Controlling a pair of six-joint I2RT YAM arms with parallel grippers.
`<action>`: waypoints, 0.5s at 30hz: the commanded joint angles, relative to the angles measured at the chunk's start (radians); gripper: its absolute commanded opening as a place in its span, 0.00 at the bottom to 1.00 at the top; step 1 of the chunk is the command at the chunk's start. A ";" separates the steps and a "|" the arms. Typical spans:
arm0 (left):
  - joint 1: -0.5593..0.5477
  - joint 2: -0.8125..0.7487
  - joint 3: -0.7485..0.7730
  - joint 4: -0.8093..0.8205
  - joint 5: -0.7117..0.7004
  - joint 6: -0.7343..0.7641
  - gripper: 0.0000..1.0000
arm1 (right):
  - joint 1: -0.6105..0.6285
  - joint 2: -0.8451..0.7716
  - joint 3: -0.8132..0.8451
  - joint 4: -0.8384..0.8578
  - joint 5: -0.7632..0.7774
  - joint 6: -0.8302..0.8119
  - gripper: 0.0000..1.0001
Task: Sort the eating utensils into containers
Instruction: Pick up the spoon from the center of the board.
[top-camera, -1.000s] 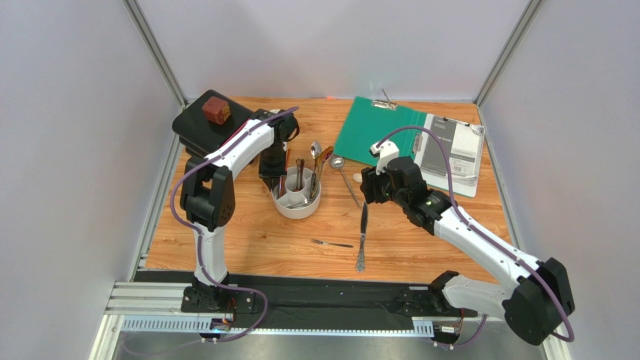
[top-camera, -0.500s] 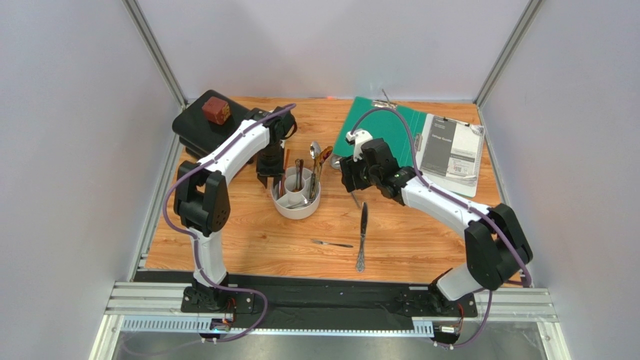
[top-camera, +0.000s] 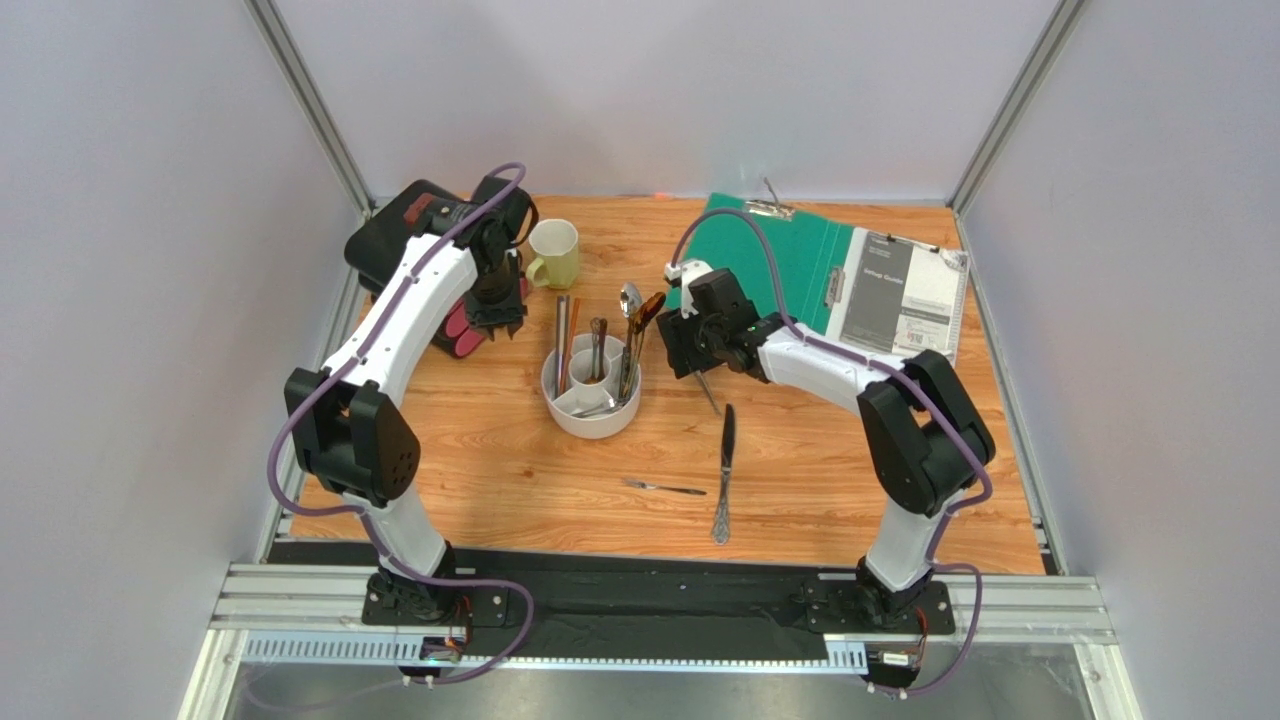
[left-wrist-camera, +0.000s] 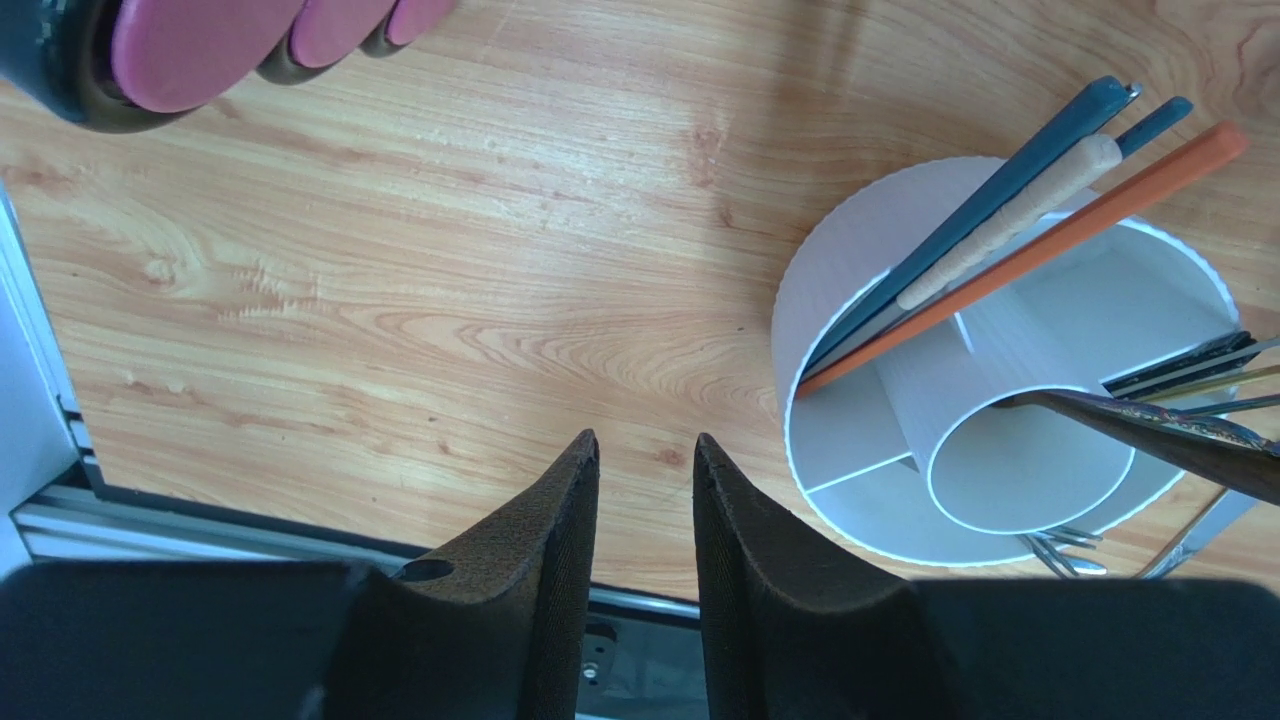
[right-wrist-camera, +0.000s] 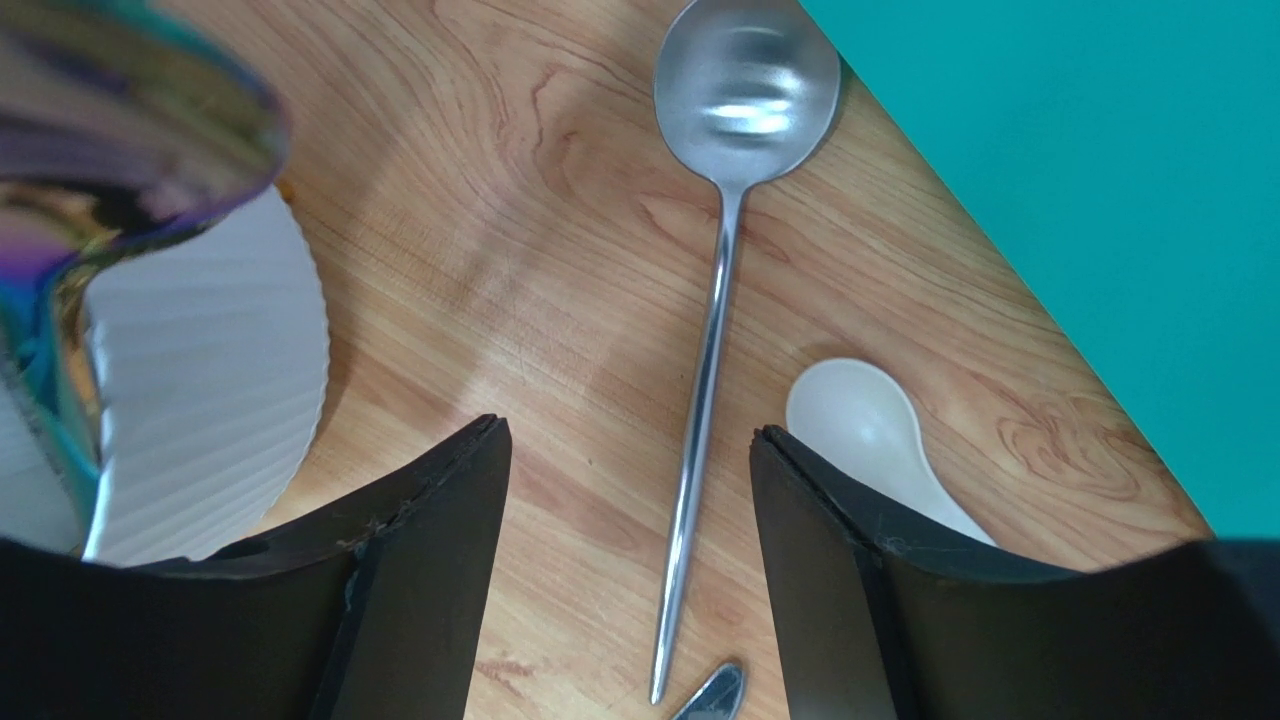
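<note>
The round white holder (top-camera: 595, 422) stands mid-table with spoons and chopsticks (left-wrist-camera: 1022, 210) leaning in its compartments. A silver spoon (right-wrist-camera: 706, 405) lies on the wood directly under my open right gripper (right-wrist-camera: 628, 432) (top-camera: 679, 348), its handle between the two fingers and untouched. A white ceramic spoon (right-wrist-camera: 869, 432) lies beside the right finger. A knife (top-camera: 726, 468) and a small fork (top-camera: 664, 488) lie nearer the front. My left gripper (left-wrist-camera: 646, 443) (top-camera: 492, 312) hangs left of the holder (left-wrist-camera: 857, 255), its jaws a narrow gap apart with nothing between them.
A pale yellow mug (top-camera: 553, 252) stands behind the holder. A black item with a pink part (left-wrist-camera: 226, 38) sits at the back left. A green folder (top-camera: 759, 263) and a printed booklet (top-camera: 902, 308) cover the back right. An iridescent spoon (right-wrist-camera: 120, 143) juts from the holder.
My left gripper opened over the holder and drew back to the left, uncovering the mug. My right gripper swung left and back over the silver spoon and opened a little wider.
</note>
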 joint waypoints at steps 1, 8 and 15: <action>0.008 -0.065 -0.023 0.028 -0.025 -0.004 0.36 | -0.006 0.065 0.081 0.036 0.008 -0.015 0.64; 0.020 -0.077 -0.040 0.029 -0.027 0.007 0.36 | -0.019 0.125 0.095 0.039 -0.030 -0.003 0.61; 0.022 -0.073 -0.040 0.038 -0.013 0.008 0.36 | -0.031 0.136 0.047 0.061 -0.030 0.007 0.56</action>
